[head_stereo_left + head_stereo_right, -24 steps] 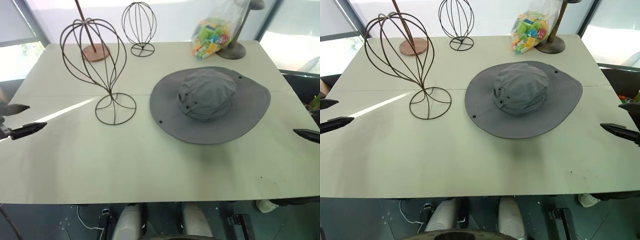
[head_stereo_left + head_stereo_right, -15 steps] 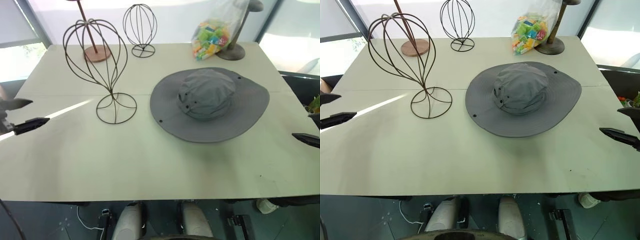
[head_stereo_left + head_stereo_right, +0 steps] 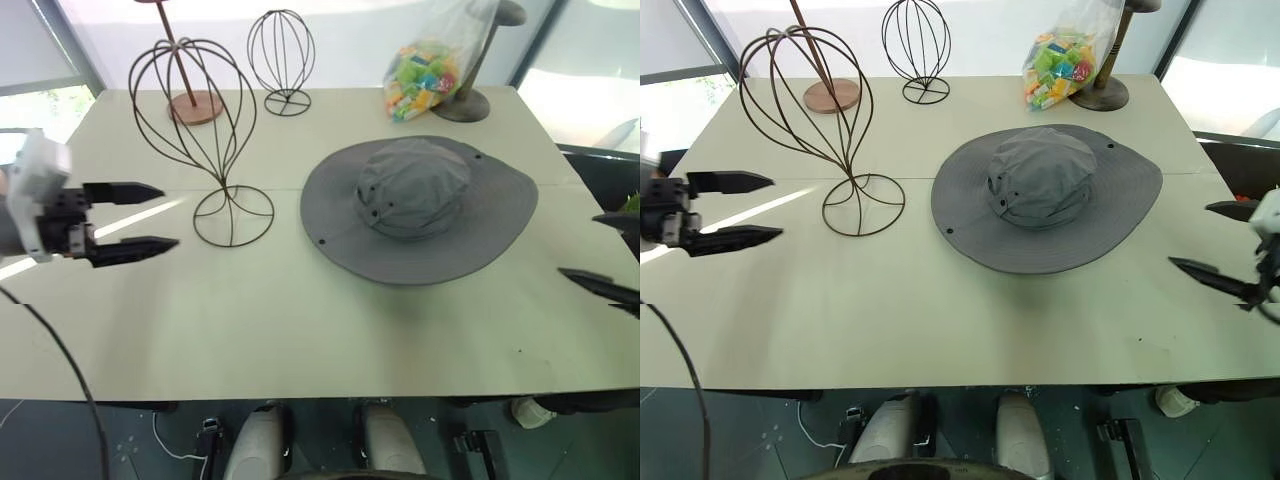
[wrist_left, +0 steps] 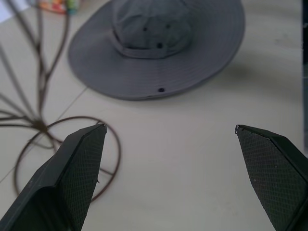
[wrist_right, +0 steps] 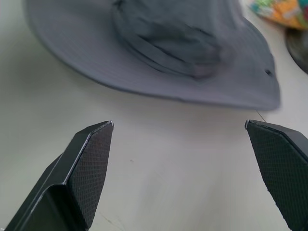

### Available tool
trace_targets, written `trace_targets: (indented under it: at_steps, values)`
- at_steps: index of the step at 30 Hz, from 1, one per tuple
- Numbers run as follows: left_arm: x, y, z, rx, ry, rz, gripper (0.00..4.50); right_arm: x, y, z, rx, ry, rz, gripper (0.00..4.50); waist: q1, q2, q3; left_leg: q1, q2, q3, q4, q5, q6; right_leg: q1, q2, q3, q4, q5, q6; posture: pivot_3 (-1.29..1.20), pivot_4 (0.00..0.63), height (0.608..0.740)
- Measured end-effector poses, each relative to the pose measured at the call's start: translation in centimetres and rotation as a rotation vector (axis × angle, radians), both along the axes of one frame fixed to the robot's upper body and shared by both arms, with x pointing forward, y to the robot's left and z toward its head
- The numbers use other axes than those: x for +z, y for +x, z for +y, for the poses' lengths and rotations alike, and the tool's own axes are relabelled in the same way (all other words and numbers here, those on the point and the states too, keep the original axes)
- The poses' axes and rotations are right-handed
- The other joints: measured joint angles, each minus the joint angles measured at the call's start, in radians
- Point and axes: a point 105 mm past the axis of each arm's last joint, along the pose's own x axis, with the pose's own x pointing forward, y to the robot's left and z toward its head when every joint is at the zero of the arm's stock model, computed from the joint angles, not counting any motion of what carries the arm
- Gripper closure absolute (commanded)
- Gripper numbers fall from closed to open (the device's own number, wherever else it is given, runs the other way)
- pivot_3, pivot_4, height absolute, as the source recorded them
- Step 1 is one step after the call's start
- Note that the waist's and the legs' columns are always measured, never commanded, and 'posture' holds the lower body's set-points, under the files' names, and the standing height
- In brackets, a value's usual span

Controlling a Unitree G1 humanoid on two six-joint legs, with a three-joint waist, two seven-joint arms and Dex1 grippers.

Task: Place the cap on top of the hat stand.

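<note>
the cap (image 3: 420, 210) is lying flat on the table (image 3: 300, 320).
both the left gripper (image 3: 150, 217) and right gripper (image 3: 1217, 245) are hanging wide open, holding nothing.

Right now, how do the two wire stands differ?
The big stand sits nearer, left of the cap; the small stand sits at the table's far edge. The big one's cage tilts off its stem; the small one's stands upright. The big one is taller, with a wider ring base. Both are bare dark wire cages.
</note>
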Motion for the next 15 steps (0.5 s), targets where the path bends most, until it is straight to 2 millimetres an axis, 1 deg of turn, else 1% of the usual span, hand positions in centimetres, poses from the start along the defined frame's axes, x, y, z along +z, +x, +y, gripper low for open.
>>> trace_targets:
  at_steps: [3,5,7,10,12,15]
  values:
    - [0.1,0.0,-1.5,-0.096,0.021,0.016,0.02,-0.3,-0.6,3.2,0.069,-0.100,-0.022,0.00,0.001,-0.001,0.000,0.000,-0.001,0.000,0.001,0.000,0.000,0.000,0.001,0.000,0.000,0.000,0.000,0.00,0.150,0.739]
    - [0.3,0.1,-2.3,-0.147,0.024,0.018,0.02,-1.0,-0.7,4.6,0.096,-0.171,-0.042,0.00,0.001,-0.002,0.001,0.000,-0.001,0.000,0.001,0.000,0.000,0.000,0.001,0.000,0.000,0.000,0.000,0.00,0.150,0.739]
    - [0.1,0.3,-2.8,-0.182,0.026,0.029,0.02,-2.2,-0.6,5.4,0.108,-0.252,-0.052,0.00,0.001,-0.002,0.001,0.000,-0.002,0.000,0.002,0.000,0.000,0.000,0.001,0.000,0.000,0.000,0.000,0.00,0.150,0.739]
    - [-0.7,0.6,-3.4,-0.214,0.028,0.059,0.02,-3.9,0.2,5.9,0.103,-0.344,-0.085,0.00,0.001,-0.003,0.001,-0.001,-0.002,0.000,0.003,0.000,0.000,0.000,0.001,0.000,0.000,0.000,0.000,0.00,0.150,0.739]
    - [-1.0,0.8,-3.7,-0.225,0.029,0.069,0.02,-4.4,0.9,6.4,0.100,-0.385,-0.128,0.00,0.000,-0.003,0.001,-0.001,-0.002,0.000,0.003,0.000,0.000,0.000,0.001,0.000,0.000,0.000,0.000,0.00,0.150,0.739]
    - [-0.9,0.9,-4.0,-0.243,0.027,0.062,0.02,-5.5,1.8,7.3,0.117,-0.429,-0.166,0.00,-0.001,-0.003,0.001,-0.001,-0.002,0.000,0.003,0.000,0.000,0.000,0.001,0.000,0.000,0.000,0.000,0.00,0.150,0.739]
